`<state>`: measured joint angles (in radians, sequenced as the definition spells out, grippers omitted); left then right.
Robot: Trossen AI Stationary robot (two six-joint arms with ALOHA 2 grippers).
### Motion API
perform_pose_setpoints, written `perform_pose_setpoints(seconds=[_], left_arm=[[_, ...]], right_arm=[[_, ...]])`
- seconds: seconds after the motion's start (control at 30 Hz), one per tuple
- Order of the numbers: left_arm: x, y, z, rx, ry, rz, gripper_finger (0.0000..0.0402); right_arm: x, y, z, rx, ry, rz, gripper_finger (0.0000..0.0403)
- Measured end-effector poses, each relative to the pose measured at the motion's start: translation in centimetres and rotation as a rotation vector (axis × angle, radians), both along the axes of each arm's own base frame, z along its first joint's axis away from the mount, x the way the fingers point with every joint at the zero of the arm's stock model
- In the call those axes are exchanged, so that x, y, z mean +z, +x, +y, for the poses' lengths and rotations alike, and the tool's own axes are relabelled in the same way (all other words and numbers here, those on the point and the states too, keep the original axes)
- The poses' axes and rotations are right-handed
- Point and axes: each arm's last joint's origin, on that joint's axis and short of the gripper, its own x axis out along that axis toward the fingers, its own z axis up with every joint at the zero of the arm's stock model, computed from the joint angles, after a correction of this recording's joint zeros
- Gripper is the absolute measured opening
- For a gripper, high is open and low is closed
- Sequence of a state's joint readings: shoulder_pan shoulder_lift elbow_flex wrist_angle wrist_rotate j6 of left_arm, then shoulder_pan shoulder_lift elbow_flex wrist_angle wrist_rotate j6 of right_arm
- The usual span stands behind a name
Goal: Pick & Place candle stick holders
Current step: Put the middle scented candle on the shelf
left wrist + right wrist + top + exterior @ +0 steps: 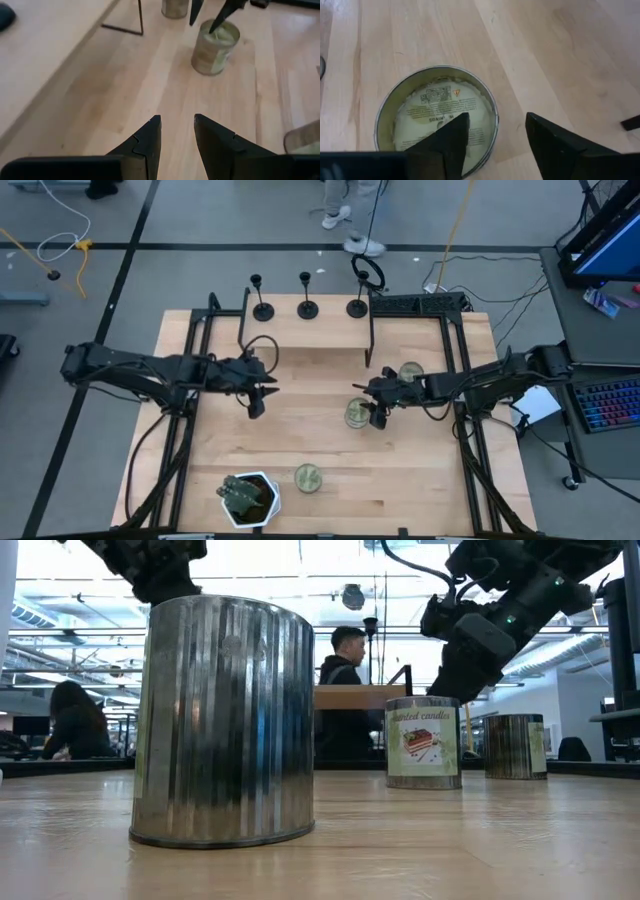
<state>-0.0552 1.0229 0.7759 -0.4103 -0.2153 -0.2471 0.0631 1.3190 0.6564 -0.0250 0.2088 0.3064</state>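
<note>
low view hides all but one of the candle stick holders [307,307] behind tins [222,720]

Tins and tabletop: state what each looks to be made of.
Tins: likely thin sheet metal, shiny and ribbed; the wall shows vertical ridges and mirror-like reflections. The one under the right gripper carries a paper-looking label.
Tabletop: pale wood, smooth matt finish, with visible grain and plank seams; whether solid or veneer cannot be told.
</note>
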Motion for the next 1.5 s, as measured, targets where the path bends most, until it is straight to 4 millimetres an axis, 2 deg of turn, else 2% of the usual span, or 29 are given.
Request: perform_pose_setpoints(seconds=[0.1,0.37,0.67,0.83,1.0,1.1,1.23,1.33,1.5], left_arm=[[-0.4,-0.1,-0.1,0.000,-0.006,0.009,0.0124],[-0.4,-0.1,-0.1,-0.005,0.005,0.008,0.0124],[-0.4,-0.1,-0.1,-0.008,0.008,0.010,0.0124],[-0.4,-0.1,-0.1,-0.009,0.010,0.010,0.0124],[-0.4,-0.1,-0.1,-0.009,0.010,0.009,0.0124],[-0.4,0.0,-0.1,-0.009,0.009,0.005,0.0124],[-0.3,0.0,-0.1,-0.009,0.009,-0.003,0.0124],[-0.3,0.0,-0.1,-0.010,0.010,-0.005,0.0124],[-0.3,0.0,-0.1,-0.010,0.010,-0.005,0.0124]], right_arm=[[0.0,0.0,0.0,0.001,-0.001,0.005,0.0156],[-0.1,-0.1,-0.3,0.027,-0.041,0.022,0.0016],[0.8,-0.2,-0.5,0.054,-0.081,-0.025,0.0005],[3.9,0.6,-0.6,0.097,-0.150,-0.202,0.0002],[8.8,2.3,-1.2,0.142,-0.268,-0.282,0.0001],[12.7,3.2,-2.5,0.119,-0.324,-0.284,0.0001],[16.8,3.5,-5.6,-0.007,-0.376,-0.182,0.0001],[17.9,3.2,-8.2,-0.107,-0.329,-0.094,0.0001],[17.8,2.4,-11.9,-0.206,-0.215,-0.043,0.0000]])
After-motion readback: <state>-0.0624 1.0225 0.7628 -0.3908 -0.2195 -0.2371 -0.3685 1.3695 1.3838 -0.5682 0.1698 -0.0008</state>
